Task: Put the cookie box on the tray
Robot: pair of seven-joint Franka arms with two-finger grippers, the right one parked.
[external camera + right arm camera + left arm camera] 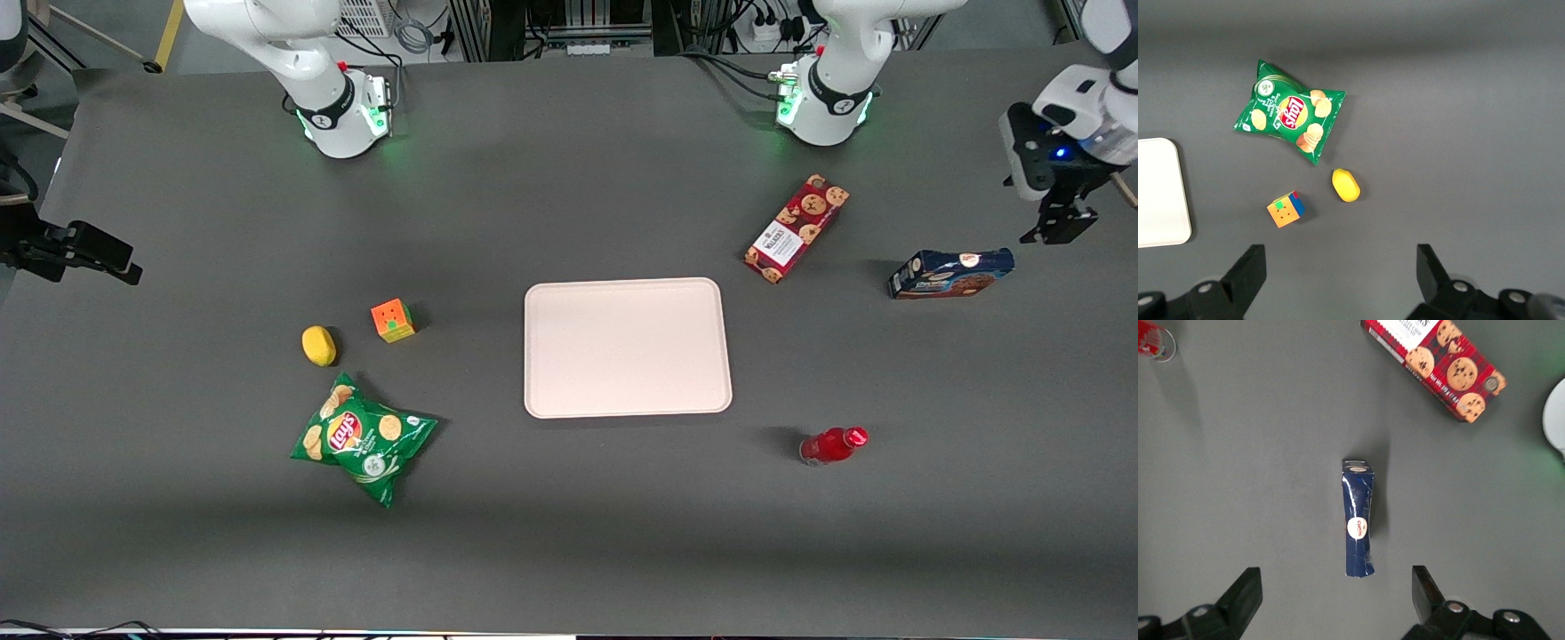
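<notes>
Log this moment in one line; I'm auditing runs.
stage: approach | gripper: open, above cookie box | cookie box: on table | tray: bare

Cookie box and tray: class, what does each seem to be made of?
The cookie box, beneath the open gripper: probably glossy printed cardboard, with creased, light-catching faces. The tray: likely matte plastic, uniformly pale with a moulded, rounded rim.
</notes>
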